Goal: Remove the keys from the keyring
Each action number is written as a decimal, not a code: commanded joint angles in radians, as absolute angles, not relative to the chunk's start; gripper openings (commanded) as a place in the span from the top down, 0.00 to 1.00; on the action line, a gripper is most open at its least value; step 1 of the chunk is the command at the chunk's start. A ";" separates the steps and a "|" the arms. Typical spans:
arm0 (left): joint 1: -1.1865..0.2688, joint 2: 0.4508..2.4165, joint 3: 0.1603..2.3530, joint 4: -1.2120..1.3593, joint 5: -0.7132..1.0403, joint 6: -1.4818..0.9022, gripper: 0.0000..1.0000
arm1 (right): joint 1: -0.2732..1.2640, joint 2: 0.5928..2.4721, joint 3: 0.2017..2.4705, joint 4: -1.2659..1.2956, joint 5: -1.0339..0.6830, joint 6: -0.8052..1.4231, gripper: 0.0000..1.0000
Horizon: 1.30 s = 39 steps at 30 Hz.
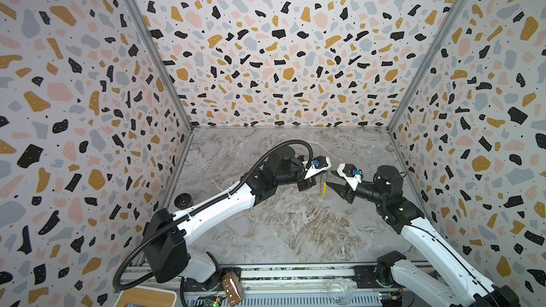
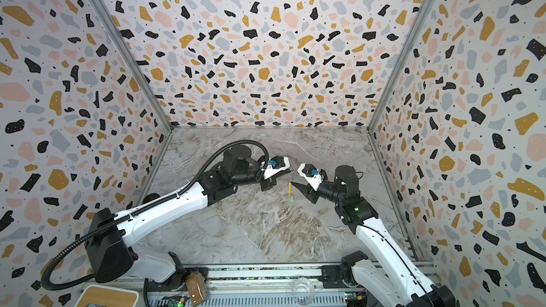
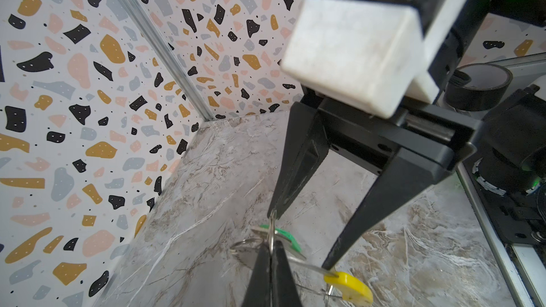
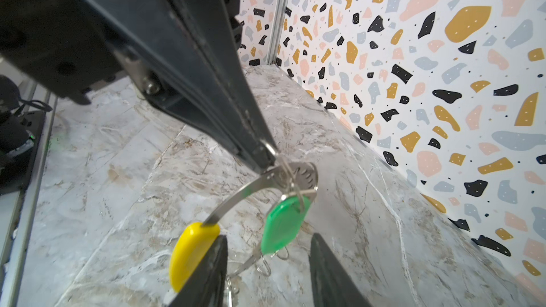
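Note:
My left gripper [image 1: 327,170] [image 2: 291,169] [image 3: 271,246] is shut on the top of the keyring [image 4: 236,199], a thin grey metal hoop that hangs above the marble floor. A yellow sleeve [image 4: 192,255] [image 3: 348,287] [image 1: 324,186] covers its lower arc. One of the keys, with a green tag [image 4: 283,225] [image 3: 285,236], dangles from the hoop on small wire rings. A pale tag [image 1: 321,199] [image 2: 292,199] hangs lowest. My right gripper [image 4: 269,237] [image 3: 300,240] [image 1: 329,178] is open, with the green tag between its fingers. One fingertip [image 3: 328,265] touches the hoop beside the yellow sleeve.
A dark tape roll [image 1: 183,200] [image 3: 478,87] lies by the left wall. Along the front rail stand a brown jar [image 1: 232,286], a clear glass jar [image 1: 339,290] and a wooden tray [image 1: 144,296]. Patterned walls close three sides.

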<state>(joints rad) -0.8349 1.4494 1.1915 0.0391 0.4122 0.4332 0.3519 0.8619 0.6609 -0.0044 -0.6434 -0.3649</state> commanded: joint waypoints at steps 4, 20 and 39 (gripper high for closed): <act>-0.823 1.416 1.193 0.063 0.490 0.449 1.00 | 0.271 0.830 0.762 -0.196 -0.739 -0.529 0.57; -0.820 1.410 1.196 0.023 0.530 0.472 1.00 | 0.277 0.907 0.904 -0.328 -0.804 -0.697 0.81; -0.819 1.434 1.221 0.011 0.538 0.478 1.00 | 0.290 0.962 0.961 -0.364 -0.813 -0.733 0.81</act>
<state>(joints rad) -0.8253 1.4364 1.1915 -0.0223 0.5171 0.4690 0.2844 0.9581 0.9207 -0.3283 -0.7895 -0.7174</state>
